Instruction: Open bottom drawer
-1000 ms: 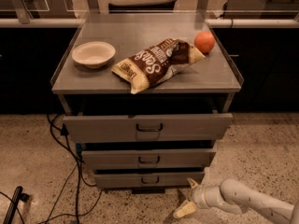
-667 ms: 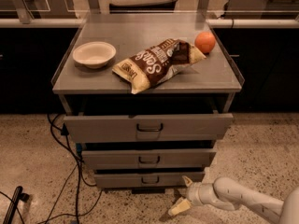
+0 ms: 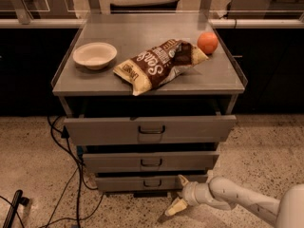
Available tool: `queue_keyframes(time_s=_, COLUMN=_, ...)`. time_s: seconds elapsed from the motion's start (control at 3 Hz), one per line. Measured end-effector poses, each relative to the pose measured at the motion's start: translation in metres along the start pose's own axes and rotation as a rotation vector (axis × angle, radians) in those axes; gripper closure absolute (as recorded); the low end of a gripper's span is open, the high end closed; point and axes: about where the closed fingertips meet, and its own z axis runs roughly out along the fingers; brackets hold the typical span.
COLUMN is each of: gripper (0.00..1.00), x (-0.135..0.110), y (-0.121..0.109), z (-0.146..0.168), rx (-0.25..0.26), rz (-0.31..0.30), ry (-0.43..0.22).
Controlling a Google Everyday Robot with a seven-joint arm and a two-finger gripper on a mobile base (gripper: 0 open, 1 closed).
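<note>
Grey metal cabinet (image 3: 223, 77) at centre frame, three drawers stacked below its flat top. On the top: a pale bowl (image 3: 95, 55) towards the left, a brown chip bag (image 3: 159, 63) lying on its side across the middle, an orange (image 3: 207, 42) at the right just past the bag's open end. Top drawer (image 3: 109, 129) is the widest front and stands forward of the cabinet, with a dark gap under the cabinet top. Middle drawer (image 3: 114, 162) is narrower, with a small dark pull at its centre. The bottom drawer (image 3: 118, 183) is the lowest and smallest front, low in the frame just above the floor, with its own small dark handle (image 3: 152, 183) in the middle; a dark strip shows above it, and how far out it sits I cannot tell. The gripper (image 3: 178, 194) is at lower centre-right, in front of the right part of the bottom drawer's front and down near the speckled floor (image 3: 266, 151). Its two fingers are spread wide: one tip points up in front of the drawer's face, right of its handle, the other points down and left towards the floor. Nothing is between them. Whether the upper tip touches the drawer front I cannot tell. The pale arm (image 3: 237, 198) runs from the gripper to the lower right corner of the frame. Dark cables (image 3: 71, 175) trail on the floor left of the cabinet.
</note>
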Motion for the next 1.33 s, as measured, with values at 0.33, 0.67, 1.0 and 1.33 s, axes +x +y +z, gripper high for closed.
queue_keyframes(time_s=0.33, gripper=0.00, x=0.004, y=0.000, z=0.002, rx=0.014, rz=-0.003, ry=0.006)
queue_keyframes(time_s=0.67, gripper=0.00, x=0.003, y=-0.008, z=0.019, rx=0.053, rz=-0.051, ry=-0.007)
queue_keyframes(time_s=1.0, gripper=0.00, x=0.008, y=-0.020, z=0.042, rx=0.107, rz=-0.101, ry=-0.019)
queue_keyframes(time_s=1.33, gripper=0.00, x=0.020, y=-0.037, z=0.066, rx=0.159, rz=-0.140, ry=0.013)
